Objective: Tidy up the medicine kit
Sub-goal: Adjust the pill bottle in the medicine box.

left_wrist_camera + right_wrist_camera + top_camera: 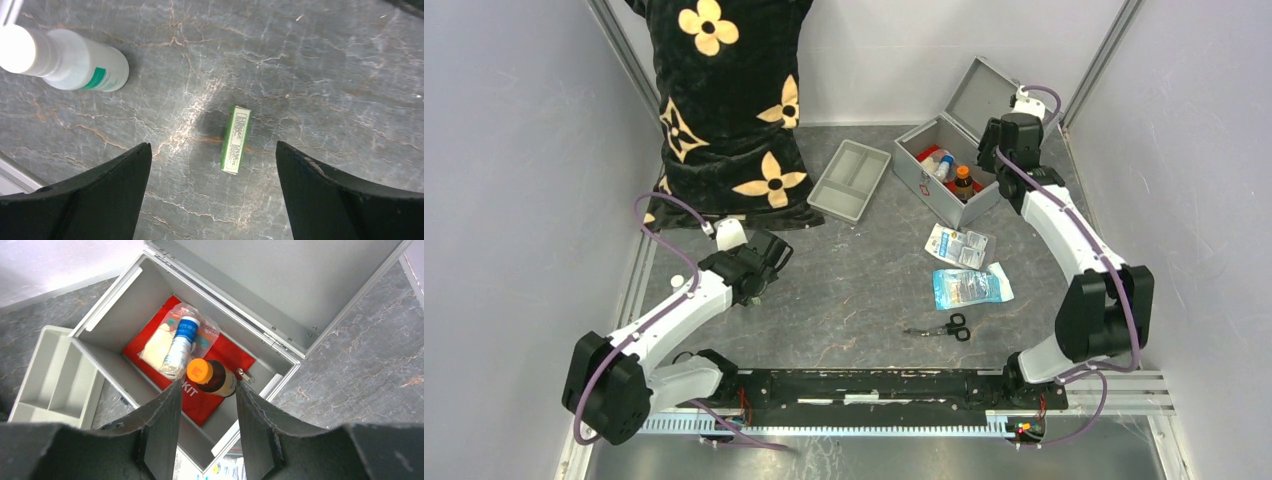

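— When viewed from above, shows the medicine kit box (929,190) lid-up at the far right of the counter (854,290), with the right end effector (996,150) above it. Shows blister packs (959,245), a blue packet (971,287) and scissors (944,327) lying outside, nearer.

— And the left end effector (764,270)?

— Hangs over the counter's left side, just in front of the flowered pillow (724,110). From the left wrist: spread wide, with a green carton (236,139) flat on the counter between the fingers, untouched. Shows a white bottle (65,65) off at upper left.

— Right wrist?

— Parted, gripping nothing. Flanks an orange-capped brown bottle (210,376) inside the box, on a red pouch (235,354) beside a blue-labelled tube (182,337).
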You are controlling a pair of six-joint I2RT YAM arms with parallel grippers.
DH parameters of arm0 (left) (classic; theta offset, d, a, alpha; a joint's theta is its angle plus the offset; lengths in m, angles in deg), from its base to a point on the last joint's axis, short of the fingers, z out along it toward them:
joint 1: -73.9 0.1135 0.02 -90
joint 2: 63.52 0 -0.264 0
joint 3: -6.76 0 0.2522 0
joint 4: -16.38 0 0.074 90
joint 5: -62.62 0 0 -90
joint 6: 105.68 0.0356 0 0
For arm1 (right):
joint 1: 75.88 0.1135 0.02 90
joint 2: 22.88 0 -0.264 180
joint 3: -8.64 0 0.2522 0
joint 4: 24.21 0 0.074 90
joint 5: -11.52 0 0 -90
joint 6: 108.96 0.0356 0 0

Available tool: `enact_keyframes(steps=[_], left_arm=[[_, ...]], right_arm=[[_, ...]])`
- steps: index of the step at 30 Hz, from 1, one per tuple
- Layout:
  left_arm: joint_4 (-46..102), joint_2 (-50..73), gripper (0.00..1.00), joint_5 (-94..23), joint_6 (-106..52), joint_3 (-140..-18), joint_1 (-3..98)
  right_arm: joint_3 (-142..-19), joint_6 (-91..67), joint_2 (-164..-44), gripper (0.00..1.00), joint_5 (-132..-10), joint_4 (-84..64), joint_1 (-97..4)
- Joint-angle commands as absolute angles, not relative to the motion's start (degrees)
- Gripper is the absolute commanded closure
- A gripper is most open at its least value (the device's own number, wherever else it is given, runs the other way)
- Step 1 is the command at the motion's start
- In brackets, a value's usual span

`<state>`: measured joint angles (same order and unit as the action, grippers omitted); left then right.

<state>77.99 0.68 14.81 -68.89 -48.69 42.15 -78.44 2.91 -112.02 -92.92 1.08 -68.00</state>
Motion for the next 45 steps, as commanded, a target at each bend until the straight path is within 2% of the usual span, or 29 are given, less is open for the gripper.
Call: enact_keyframes(steps=[1,7,13,22,34,45], left_arm=[[70.74,1.32,0.03,10.05,-68.72,-46.22,44.44],[66.97,5.72,0.15,8.52,-67.56,-45.29,44.46],[66.35,6.88,0.28,9.30,-66.98,-45.09,44.44],[65.60,8.73,0.38,10.07,-65.83,-45.23,44.46],[64.11,10.83,0.38,9.36,-64.75,-45.16,44.46],[63.10,11.41,0.38,8.79,-64.28,-45.07,44.45]], right_arm=[[-75.33,2.95,-106.58,0.50,-90.28,-1.53,-67.34],[-74.14,-0.99,-106.44,0.50,-91.86,-0.51,-67.30],[-81.99,-10.24,-113.65,0.49,-88.61,7.64,-67.28],[-82.37,-14.36,-115.82,0.49,-84.98,6.33,-67.31],[-93.96,-24.89,-127.97,0.45,-85.71,11.98,-67.32],[-100.08,-27.05,-137.70,0.45,-78.65,14.88,-67.33]])
